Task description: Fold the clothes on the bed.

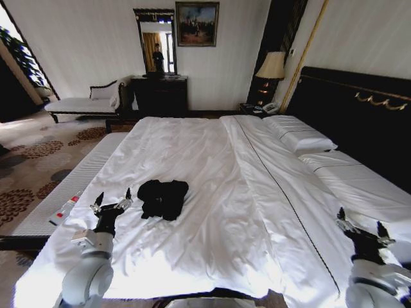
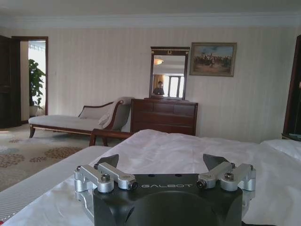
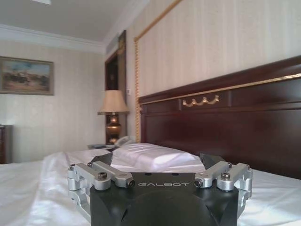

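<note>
Bed (image 1: 212, 192) under white duvet, dark headboard (image 1: 359, 122) to the right, two pillows (image 1: 302, 135) against it. One black T-shirt (image 1: 163, 197), bunched, on the duvet toward the near left. Left tool (image 1: 112, 202) just beside the shirt's left edge, not touching, fingers apart, empty. Right tool (image 1: 361, 226) well apart at the near right, fingers also spread, empty. One chaise (image 1: 83, 102), one dresser (image 1: 160, 95) along the far wall, one lamp beside the headboard.

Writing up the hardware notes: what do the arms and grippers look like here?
Both match. The left gripper and right gripper each have a black body marked GALBOT in pale letters, silver metal linkages with bolts, and dark pointed fingers. In the head view the arm links are rounded, light grey.
</note>
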Robot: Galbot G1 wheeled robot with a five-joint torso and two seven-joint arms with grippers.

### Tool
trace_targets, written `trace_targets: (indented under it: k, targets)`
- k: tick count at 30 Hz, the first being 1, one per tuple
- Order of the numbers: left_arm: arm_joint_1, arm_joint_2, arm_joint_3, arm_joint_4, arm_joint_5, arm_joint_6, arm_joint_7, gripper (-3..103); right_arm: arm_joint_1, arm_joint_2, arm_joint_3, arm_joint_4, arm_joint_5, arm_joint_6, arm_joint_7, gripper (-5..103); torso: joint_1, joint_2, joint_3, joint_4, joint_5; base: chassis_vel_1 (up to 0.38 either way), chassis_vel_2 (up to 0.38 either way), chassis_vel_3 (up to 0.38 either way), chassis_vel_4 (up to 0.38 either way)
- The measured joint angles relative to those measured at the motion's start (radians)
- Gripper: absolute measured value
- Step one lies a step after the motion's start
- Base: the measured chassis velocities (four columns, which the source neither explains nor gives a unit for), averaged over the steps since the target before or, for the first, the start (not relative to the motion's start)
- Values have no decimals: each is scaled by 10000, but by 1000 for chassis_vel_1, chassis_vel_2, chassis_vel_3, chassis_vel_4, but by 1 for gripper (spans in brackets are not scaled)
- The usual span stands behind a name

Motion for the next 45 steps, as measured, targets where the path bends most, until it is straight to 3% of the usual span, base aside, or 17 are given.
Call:
trace_targets:
  k: [8,23,40,45]
  targets:
    - [35,-66,84,7,55,-26,23,100,-139,124,-1003,334,-2016,113,-110,100,0,0,0,0,4,0,0,0,0]
    - [-20,-30,277,17,114,-28,24,100,-365,392,-1141,200,-2165,464,-66,100,1,-1,0,-1,5,23,25,-23,-24]
    - [-39,56,267,-29,61,-18,-32,100,-445,657,-1485,184,-2669,567,-42,100,0,0,0,0,-7,225,230,-223,-225]
    - [0,65,243,-42,44,-16,-34,100,-474,673,-1480,186,-2596,572,-40,100,-1,0,0,1,10,74,81,-77,-77]
